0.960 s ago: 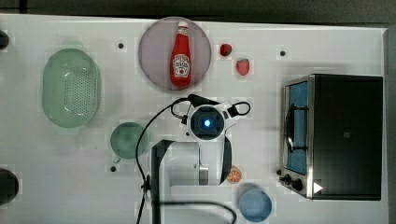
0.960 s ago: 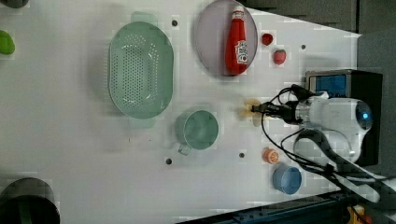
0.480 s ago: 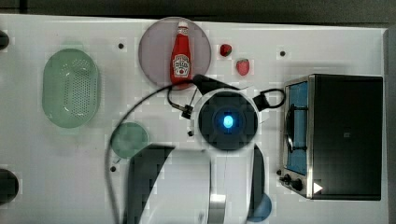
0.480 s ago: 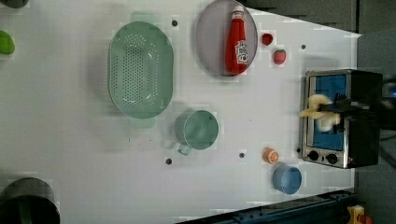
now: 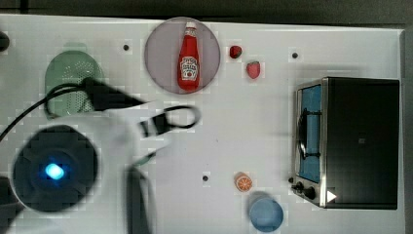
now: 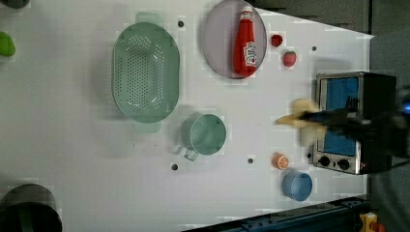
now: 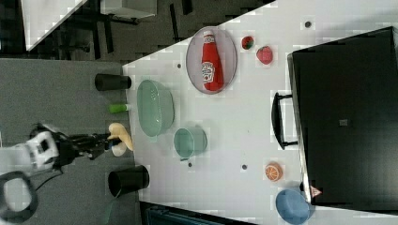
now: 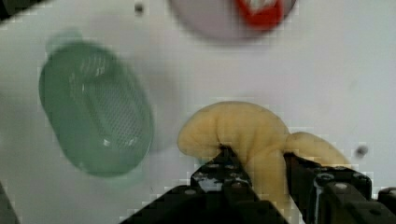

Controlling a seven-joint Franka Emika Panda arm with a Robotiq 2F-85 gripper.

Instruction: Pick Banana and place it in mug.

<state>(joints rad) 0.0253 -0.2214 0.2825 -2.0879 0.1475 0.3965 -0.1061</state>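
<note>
Clamped partway shut, the gripper point(image 8: 254, 161) has the banana point(image 8: 252, 135) pinched across its middle, the black fingers point(image 8: 219, 170) pressing into the soft yellow body on either side while both curved ends stick out past them; in the right view the gripper point(image 7: 109, 143) carries the fruit high above the table point(image 6: 72, 159), clear of everything. Below and off to one side of the claw sits the mug point(image 6: 207, 134), upright and empty, with its small handle toward the left view's bottom; the big green colander point(image 6: 145, 72) lies just beside it, nearer to the mug than anything else. Further from the claw are the ketchup bottle point(image 6: 245, 41) on its plate, the orange slice point(image 6: 280, 161) and the blue cup point(image 6: 297, 186). I judge the main risk to be a bad drop: the banana looks about as long as the mug's mouth is wide, so released crosswise it could bridge the rim or tip off, and a release slightly off-centre could send it into the colander instead
</note>
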